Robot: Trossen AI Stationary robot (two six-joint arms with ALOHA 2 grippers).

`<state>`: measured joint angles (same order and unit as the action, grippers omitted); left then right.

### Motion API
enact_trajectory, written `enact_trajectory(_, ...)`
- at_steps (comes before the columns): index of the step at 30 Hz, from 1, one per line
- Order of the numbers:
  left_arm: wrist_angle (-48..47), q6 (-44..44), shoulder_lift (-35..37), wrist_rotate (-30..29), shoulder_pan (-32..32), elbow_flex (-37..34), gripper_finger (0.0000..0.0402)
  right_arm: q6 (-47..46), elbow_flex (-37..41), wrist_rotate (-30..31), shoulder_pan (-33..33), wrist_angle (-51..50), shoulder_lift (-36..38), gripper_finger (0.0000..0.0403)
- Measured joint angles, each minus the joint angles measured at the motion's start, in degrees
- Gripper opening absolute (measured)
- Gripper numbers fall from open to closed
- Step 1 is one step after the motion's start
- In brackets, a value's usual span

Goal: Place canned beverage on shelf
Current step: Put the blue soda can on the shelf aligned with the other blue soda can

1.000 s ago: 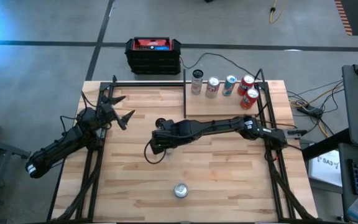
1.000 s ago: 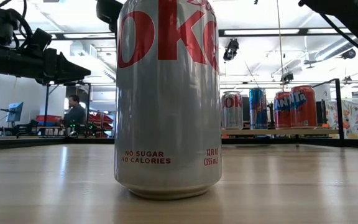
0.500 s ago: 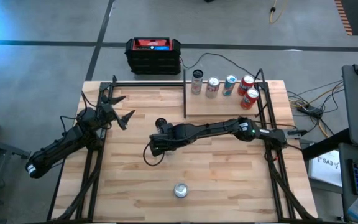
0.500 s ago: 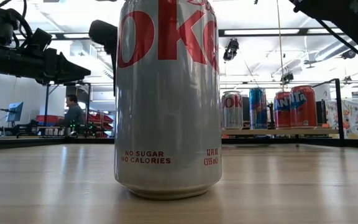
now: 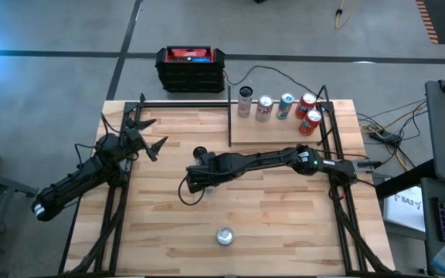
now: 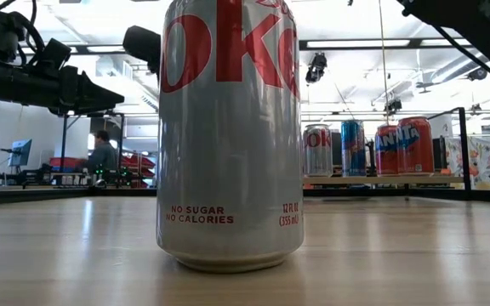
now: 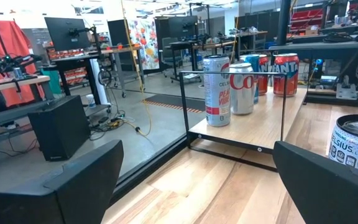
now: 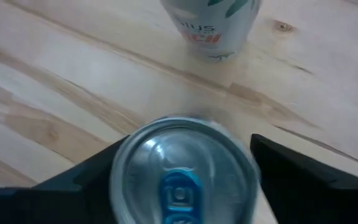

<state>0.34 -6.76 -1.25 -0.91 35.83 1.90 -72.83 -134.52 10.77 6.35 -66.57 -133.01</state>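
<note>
Since a second ago the right hand [image 5: 192, 181] has been lowered at mid-bench [image 5: 284, 224] and its jaws narrowed around a blue-tabbed can [image 8: 180, 177]. They are held partly open on either side of its top; whether contact is made cannot be told. The grasping step is judged to be in hand. Next, a firm closure is needed, then a lift and a carry to the shelf [image 5: 280, 131], clear of its cans. The left hand [image 5: 149, 137] is held wide open and empty at the bench's left.
</note>
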Motion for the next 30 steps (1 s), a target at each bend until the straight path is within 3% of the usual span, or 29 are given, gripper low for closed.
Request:
enact_trajectory(4, 0.0, 0.0, 0.0, 0.0, 0.0, 0.0, 0.0398, -1.9, 0.0, 0.4, 0.0, -0.4, 0.0, 0.022)
enact_trajectory(12, 0.0, 0.0, 0.0, 0.0, 0.0, 0.0, 0.0398, -3.6, -0.1, 0.0, 0.0, -3.4, 0.2, 0.022)
enact_trajectory(25, 0.0, 0.0, 0.0, 0.0, 0.0, 0.0, 0.0398, -12.3, -0.1, 0.4, 0.2, -23.4, 3.4, 0.022)
enact_trajectory(30, 0.0, 0.0, 0.0, 0.0, 0.0, 0.0, 0.0398, -11.8, 0.4, 1.3, 0.1, -23.3, 5.7, 0.022)
